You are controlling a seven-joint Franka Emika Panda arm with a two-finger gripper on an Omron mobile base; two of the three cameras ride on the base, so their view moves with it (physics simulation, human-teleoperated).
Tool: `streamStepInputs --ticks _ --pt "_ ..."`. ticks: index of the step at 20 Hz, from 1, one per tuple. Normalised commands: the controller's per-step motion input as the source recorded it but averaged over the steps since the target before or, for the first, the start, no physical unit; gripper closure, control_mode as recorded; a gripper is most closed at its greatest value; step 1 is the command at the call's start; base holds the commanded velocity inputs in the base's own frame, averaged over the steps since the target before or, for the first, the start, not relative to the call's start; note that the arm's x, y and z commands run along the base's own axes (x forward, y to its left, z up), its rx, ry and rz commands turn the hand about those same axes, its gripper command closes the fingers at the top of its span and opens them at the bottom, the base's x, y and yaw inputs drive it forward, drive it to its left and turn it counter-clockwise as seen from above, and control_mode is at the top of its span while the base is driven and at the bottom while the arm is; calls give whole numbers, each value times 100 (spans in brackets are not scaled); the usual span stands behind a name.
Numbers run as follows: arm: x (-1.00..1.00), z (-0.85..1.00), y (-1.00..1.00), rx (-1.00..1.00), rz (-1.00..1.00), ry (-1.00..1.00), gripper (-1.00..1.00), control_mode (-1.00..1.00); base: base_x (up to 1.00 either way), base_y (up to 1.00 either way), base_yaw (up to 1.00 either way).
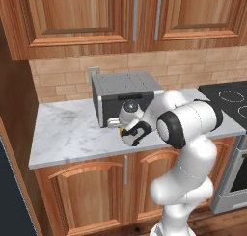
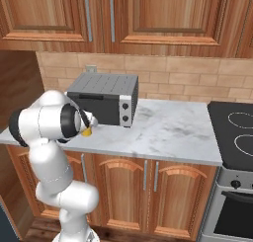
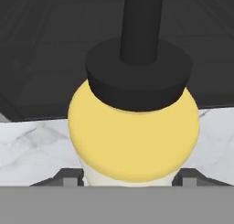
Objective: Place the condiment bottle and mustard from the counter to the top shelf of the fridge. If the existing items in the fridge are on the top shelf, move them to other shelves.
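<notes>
The mustard, a yellow squeeze bottle with a black cap and nozzle, stands on the marbled counter right in front of the toaster oven. My gripper comes down over it, and both fingers press against its pale lower band, so it is shut on the bottle. From the base cameras only a yellow sliver of the mustard peeks out under the gripper. The dark condiment bottle, the glass and the fridge shelves are out of view.
A dark grey toaster oven sits just behind the hand against the brick wall. A black stove top lies to the right. Wooden wall cabinets hang above. A dark blue-grey panel borders the far left.
</notes>
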Motion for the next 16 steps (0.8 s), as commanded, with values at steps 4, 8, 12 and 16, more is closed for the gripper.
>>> streamStepInputs --ticks 4,8,12,16 --pt "-100 77 4 0 0 -7 100 -100 0 0 0" --pt "-100 100 5 0 0 -9 100 -100 0 0 0" --pt "-100 100 2 0 0 -5 100 -100 0 0 0" --pt "-100 100 0 -3 0 0 100 -100 0 0 0"
